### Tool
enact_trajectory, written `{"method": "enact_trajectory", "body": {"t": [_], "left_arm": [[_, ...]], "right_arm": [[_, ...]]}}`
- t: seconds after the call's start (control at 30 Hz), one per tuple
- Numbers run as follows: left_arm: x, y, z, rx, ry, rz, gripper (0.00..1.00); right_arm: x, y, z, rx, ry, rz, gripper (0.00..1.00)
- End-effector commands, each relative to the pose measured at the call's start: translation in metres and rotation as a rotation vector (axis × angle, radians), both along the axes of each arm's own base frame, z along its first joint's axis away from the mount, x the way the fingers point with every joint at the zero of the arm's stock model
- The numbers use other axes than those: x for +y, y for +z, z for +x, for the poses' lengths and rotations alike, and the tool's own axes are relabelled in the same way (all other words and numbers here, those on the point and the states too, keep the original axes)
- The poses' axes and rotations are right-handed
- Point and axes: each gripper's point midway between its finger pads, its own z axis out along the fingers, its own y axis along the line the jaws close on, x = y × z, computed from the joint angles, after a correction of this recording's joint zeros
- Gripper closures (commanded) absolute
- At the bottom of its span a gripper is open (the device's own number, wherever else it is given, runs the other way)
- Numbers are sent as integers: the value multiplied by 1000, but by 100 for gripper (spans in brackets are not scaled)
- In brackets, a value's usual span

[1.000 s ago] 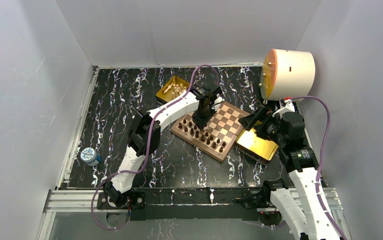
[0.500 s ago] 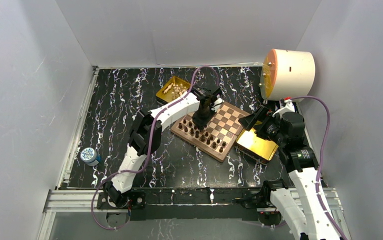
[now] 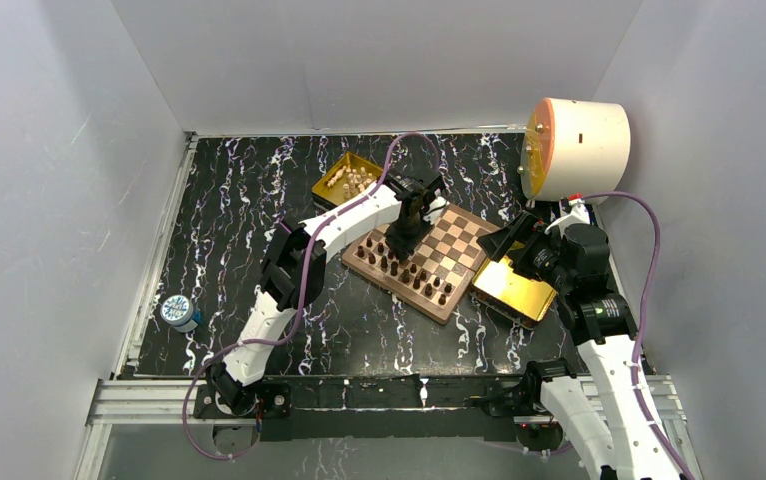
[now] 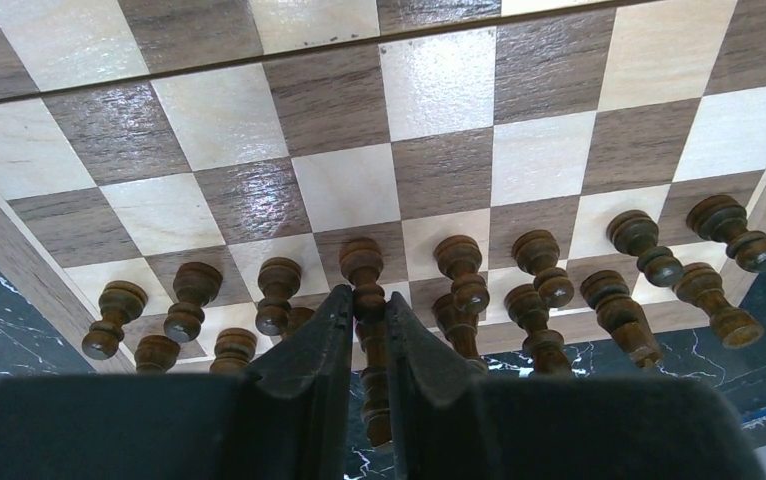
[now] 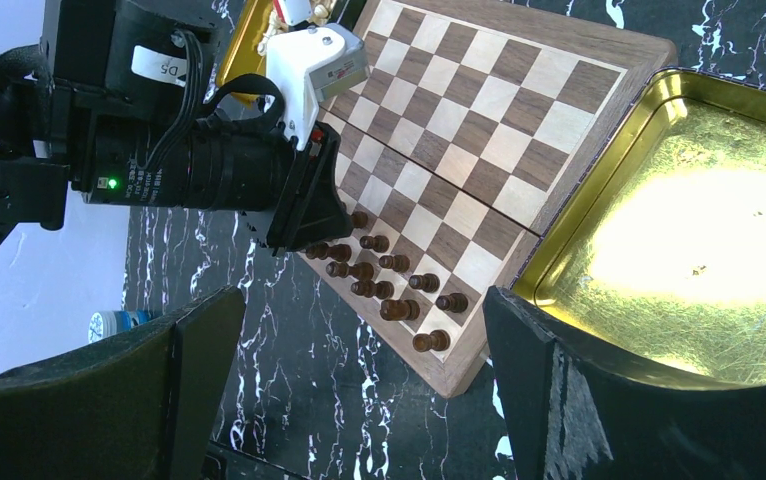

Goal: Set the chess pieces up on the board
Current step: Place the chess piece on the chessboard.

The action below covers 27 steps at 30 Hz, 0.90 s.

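Here, marbled table point(image 3: 219, 220), white walls point(image 3: 359, 60); left tool point(image 4: 367, 306) clamped on dark piece point(image 4: 362, 262), right tool point(image 5: 360, 298) apart.

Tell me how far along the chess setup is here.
Done: the small dark brown wooden chess pieces stand in two rows along one edge of the checked wooden board. In hand: the left gripper is shut on one dark piece among those rows. Remaining: the pale cream pieces lie in the far gold tray; the opposite side of the board is bare. The right gripper hangs open.
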Motion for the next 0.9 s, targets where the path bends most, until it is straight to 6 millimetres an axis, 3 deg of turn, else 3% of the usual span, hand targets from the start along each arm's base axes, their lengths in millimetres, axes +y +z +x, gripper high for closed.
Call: {"method": "enact_trajectory", "body": {"t": [0.0,0.4,0.87], "left_arm": [[6,6,-1,5,-8,23,86],[-1,20,7,-25,-10,-4,75],[-2,13,-2,11,-21,-17,80]], "right_arm": [[0,31,5,-103,5,-1,1],[-1,28,8,-86,-13,5,1],[-2,26,6,-82,-13,4,1]]}}
